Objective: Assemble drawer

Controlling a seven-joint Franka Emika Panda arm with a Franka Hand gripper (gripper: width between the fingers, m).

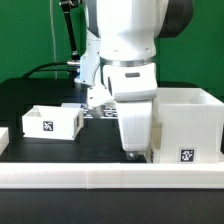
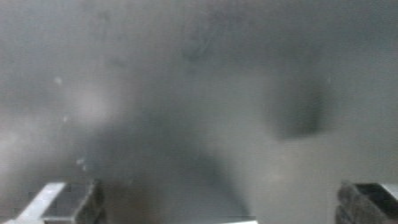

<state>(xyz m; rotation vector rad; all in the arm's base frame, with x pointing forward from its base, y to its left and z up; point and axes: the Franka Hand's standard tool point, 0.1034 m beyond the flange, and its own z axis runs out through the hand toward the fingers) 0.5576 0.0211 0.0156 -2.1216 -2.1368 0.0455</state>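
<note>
The large white cube housing (image 1: pixel 187 122) stands at the exterior view's right, with a tag on its front. My gripper (image 1: pixel 133 150) is lowered close against the housing's left side, near the table. In the wrist view my gripper (image 2: pixel 217 206) is open, with its fingertips (image 2: pixel 64 204) far apart and nothing held between them. That view shows only a blurred grey-white surface very close up. One small open-top tray (image 1: pixel 50 122) with a tag stands at the exterior view's left. A white piece (image 1: pixel 3 136) shows at the far left edge, mostly cut off.
The long low white border wall (image 1: pixel 100 178) runs along the front of the black table. The marker board (image 1: pixel 92 112) lies behind the arm, partly hidden by it. Black cables hang at the back left.
</note>
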